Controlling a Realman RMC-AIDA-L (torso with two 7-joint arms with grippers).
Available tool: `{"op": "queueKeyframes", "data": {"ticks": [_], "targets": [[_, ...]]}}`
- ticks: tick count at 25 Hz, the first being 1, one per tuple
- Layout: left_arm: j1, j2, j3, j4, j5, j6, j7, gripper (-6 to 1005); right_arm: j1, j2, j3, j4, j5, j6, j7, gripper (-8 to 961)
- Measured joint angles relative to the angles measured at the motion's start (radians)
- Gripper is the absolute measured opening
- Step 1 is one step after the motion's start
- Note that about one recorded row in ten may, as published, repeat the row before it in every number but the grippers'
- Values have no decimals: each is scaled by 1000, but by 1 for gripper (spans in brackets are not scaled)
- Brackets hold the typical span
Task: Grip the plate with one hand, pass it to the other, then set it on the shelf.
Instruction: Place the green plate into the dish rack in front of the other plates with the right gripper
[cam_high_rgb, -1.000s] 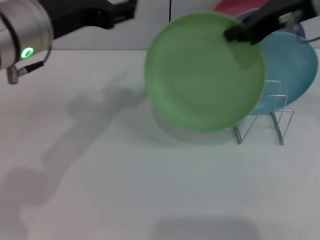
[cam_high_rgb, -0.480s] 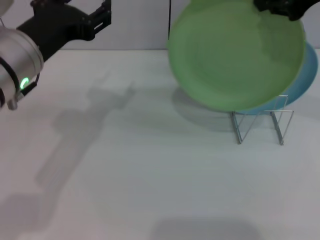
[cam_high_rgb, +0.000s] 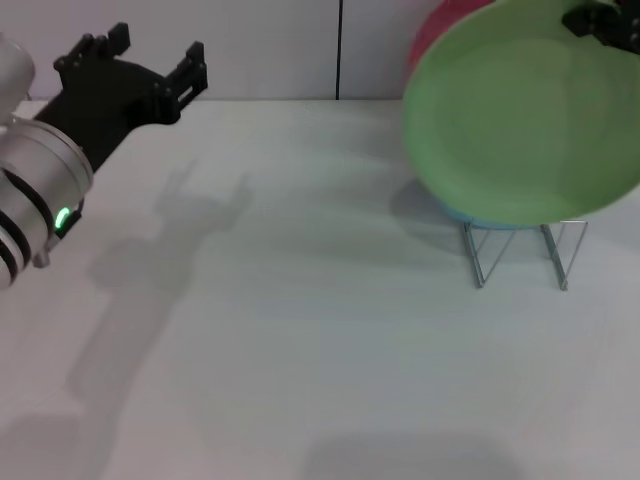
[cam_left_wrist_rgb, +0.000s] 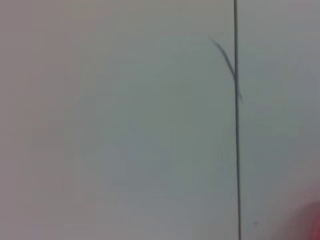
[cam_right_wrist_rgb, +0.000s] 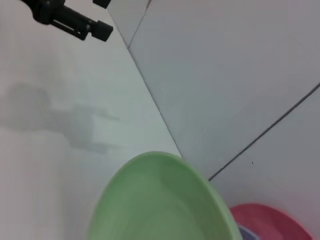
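The light green plate (cam_high_rgb: 520, 115) hangs tilted in the air at the right, just above the silver wire rack (cam_high_rgb: 520, 252). My right gripper (cam_high_rgb: 603, 20) is shut on its upper rim at the top right corner and is only partly in view. The plate's near edge also shows in the right wrist view (cam_right_wrist_rgb: 160, 200). My left gripper (cam_high_rgb: 158, 50) is open and empty at the upper left, far from the plate, on its silver arm with a green light (cam_high_rgb: 62, 216). It shows far off in the right wrist view (cam_right_wrist_rgb: 70, 21).
A turquoise plate (cam_high_rgb: 462, 214) stands in the rack, mostly hidden behind the green plate. A pink-red plate (cam_high_rgb: 440, 28) stands behind it and shows in the right wrist view (cam_right_wrist_rgb: 265, 220). White tabletop (cam_high_rgb: 300, 330) spreads left of the rack, with a wall behind.
My right gripper has carried the green plate to the right, over the rack, covering the turquoise plate. My left arm has drawn back to the left and lower, still open.
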Motion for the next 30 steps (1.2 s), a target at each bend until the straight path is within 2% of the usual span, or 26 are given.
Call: {"op": "queueKeyframes", "data": {"ticks": [14,30], "targets": [[-10,-2,68,69,-25,60,-12,782,-16,11,9,-40,-41,-6,-200,76],[-20,-2,85,77,-27,72,-12,780,-51,29,-9,-35,-90,3,-239,79]]}}
